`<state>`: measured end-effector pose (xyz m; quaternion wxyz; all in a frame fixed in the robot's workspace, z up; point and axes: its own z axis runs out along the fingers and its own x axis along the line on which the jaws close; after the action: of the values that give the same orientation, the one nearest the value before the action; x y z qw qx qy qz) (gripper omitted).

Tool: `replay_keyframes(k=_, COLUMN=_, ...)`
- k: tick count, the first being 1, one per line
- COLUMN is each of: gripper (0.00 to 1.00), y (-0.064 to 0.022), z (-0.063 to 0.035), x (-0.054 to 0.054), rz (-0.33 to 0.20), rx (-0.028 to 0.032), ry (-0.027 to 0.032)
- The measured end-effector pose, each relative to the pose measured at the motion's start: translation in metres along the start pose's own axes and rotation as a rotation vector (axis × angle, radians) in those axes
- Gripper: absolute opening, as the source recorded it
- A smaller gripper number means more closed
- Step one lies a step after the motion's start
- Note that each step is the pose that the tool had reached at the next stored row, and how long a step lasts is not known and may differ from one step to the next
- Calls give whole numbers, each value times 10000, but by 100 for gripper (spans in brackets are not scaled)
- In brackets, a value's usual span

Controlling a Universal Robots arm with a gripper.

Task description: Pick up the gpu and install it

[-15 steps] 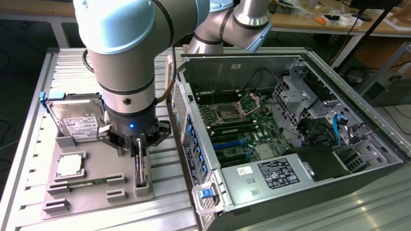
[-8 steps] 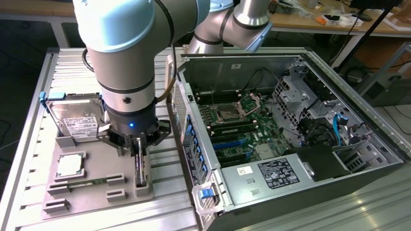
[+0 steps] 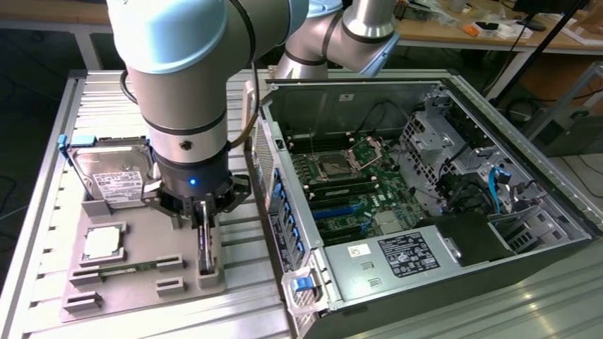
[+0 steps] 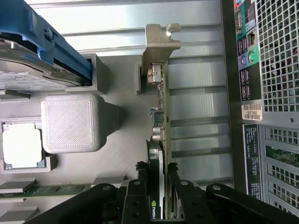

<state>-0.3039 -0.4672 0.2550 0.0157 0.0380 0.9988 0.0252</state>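
We're looking at a ribbed metal worktop (image 3: 104, 92), with cluttered wooden benches (image 3: 471, 35) sitting in the room behind the open computer case (image 3: 443, 296). Just beside the case, the gpu (image 4: 165, 112) is standing on edge in a grey tray (image 3: 141, 289), and the gripper (image 3: 202, 215) is clamping it from above. The wrist view is giving us the card's silver bracket (image 4: 159, 42) and the case's rear ports (image 4: 245, 46). The exterior view is showing the motherboard (image 3: 349, 183) inside.

Computer case (image 4: 275, 60), rear panel: white barcode sticker (image 4: 252, 112), short code not reliably legible. Gpu (image 4: 159, 154) beside the case: small green logo mark (image 4: 154, 211), lettering reads "NVIDIA".
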Motion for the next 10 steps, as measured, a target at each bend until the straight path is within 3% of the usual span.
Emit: replay_keyframes(k=10, gripper=27, y=1, z=-26, x=-1, rz=0, rx=1, ry=1)
